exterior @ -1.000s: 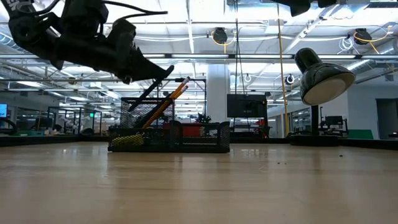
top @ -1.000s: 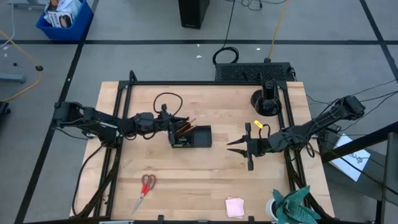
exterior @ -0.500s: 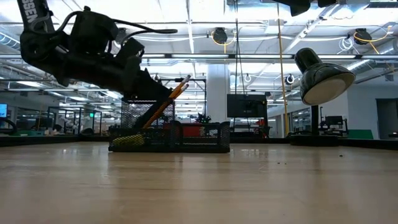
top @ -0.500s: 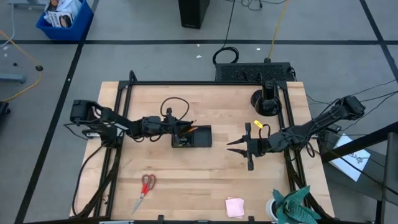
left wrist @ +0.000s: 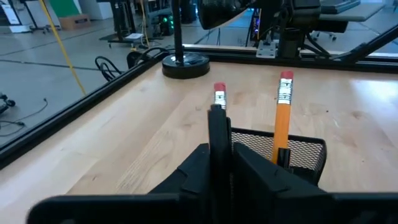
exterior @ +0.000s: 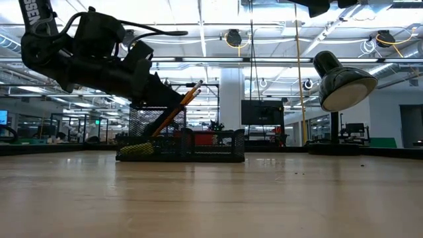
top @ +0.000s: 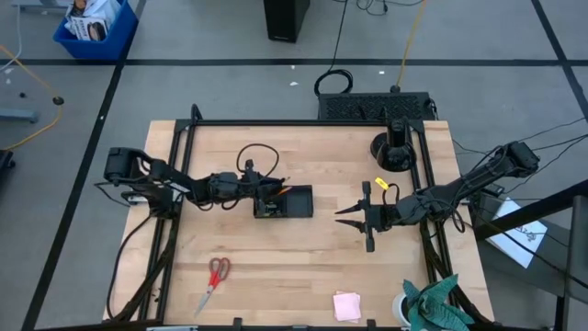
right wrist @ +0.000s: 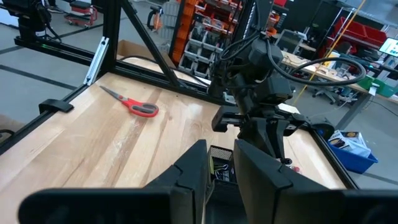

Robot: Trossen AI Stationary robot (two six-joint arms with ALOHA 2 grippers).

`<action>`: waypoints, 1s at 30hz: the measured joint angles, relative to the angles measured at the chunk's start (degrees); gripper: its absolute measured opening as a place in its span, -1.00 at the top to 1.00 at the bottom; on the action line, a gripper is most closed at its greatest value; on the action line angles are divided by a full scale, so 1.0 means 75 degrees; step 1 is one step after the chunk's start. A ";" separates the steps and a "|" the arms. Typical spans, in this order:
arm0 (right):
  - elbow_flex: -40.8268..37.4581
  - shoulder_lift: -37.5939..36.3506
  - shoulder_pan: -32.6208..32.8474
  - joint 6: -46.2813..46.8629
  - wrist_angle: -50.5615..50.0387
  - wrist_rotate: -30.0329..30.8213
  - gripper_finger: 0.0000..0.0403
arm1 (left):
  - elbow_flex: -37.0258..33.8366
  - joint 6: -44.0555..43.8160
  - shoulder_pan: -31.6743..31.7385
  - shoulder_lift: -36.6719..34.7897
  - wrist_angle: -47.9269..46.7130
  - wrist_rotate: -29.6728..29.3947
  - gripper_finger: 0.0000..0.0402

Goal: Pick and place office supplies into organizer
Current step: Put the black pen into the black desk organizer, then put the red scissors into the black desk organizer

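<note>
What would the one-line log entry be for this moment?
left gripper: at pencil end of organizer | pencils: leaning in organizer | right gripper: waiting right of organizer, empty | scissors, sticky-note pad: on table

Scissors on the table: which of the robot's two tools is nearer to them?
Left. The left tool sits at the organizer, up the table from the scissors; the right tool hangs much farther across.

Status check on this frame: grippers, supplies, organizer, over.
Left gripper at the organizer, a dark pen between its jaws. Pencils lean inside. Right gripper waits mid-table. Scissors and sticky pad still out.
</note>
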 joint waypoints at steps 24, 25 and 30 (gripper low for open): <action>0.0002 0.0003 0.0000 0.0029 -0.0132 -0.0020 0.64 | 0.4339 -0.2286 -0.3065 -0.2421 -1.1964 -0.3546 0.34; 0.0002 0.0003 0.0000 0.0037 -0.0150 -0.0020 0.64 | 0.4750 -0.3083 -0.3302 -0.2233 -1.2857 -0.3534 0.34; 0.0002 0.0003 0.0000 0.0142 -0.0203 -0.0020 0.64 | 0.5700 -0.6490 -0.4470 -0.1482 -1.5652 -0.2508 0.33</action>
